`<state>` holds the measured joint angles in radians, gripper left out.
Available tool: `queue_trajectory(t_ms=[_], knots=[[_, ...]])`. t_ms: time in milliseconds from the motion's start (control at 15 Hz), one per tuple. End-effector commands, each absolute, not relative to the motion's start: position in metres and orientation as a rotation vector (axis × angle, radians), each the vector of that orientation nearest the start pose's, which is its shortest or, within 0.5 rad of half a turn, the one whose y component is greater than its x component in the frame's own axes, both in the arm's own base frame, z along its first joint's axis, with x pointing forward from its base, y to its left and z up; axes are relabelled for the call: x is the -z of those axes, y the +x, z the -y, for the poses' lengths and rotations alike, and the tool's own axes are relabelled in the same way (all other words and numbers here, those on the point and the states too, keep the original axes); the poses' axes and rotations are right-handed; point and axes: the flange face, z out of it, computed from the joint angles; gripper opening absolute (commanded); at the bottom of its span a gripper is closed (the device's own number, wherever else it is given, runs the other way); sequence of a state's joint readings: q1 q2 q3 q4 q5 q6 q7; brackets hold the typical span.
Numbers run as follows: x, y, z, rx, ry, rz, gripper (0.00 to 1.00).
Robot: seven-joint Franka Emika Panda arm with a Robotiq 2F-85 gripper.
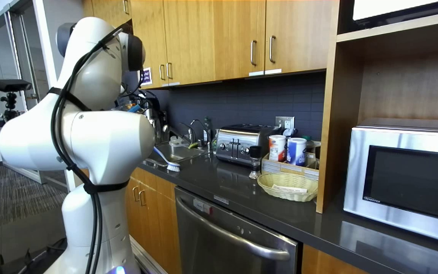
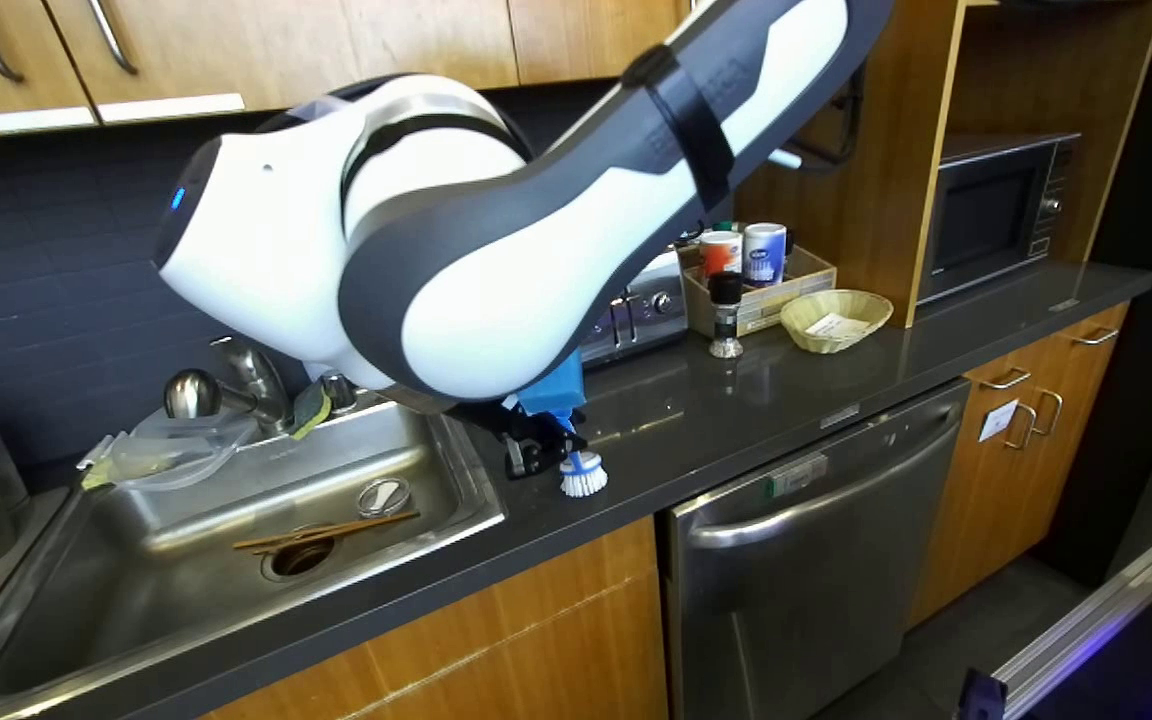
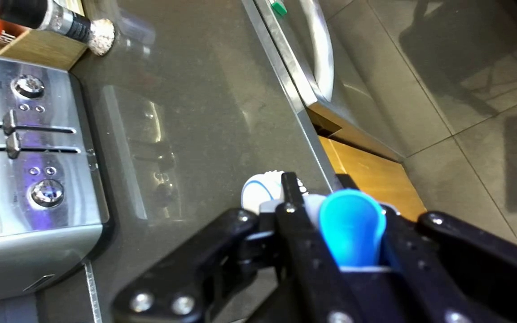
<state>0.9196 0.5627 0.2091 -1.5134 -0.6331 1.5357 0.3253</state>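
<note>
By the clenched gripper (image 3: pixel 319 190) the blue-handled brush (image 1: pixel 171 164) is grasped at its handle, just beside the sink (image 2: pixel 176 560). Its long axis is tilted, the bristled head (image 2: pixel 584 475) held lowest, farther from the sink; whether the countertop (image 2: pixel 716 420) is touched cannot be told.

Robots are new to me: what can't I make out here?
In an exterior view: the jaws, behind the robot's arm.
In an exterior view: part of the toaster, behind the arm.
Wrist view: part of the brush head, behind the jaws.
In both exterior views: any writing on the paper slip in the basket, too small.
</note>
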Motion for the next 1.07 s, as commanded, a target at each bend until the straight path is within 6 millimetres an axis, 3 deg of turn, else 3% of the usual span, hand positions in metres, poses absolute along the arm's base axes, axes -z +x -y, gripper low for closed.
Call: queue_trajectory(t_ms=[0, 400, 1000], knots=[[-0.318, 0.345, -0.544, 0.031, 2.129, -1.174, 0.06], [-0.305, 0.341, -0.563, -0.07, 2.042, -1.299, 0.06], [-0.305, 0.336, -0.584, -0.183, 1.971, -1.412, 0.06]])
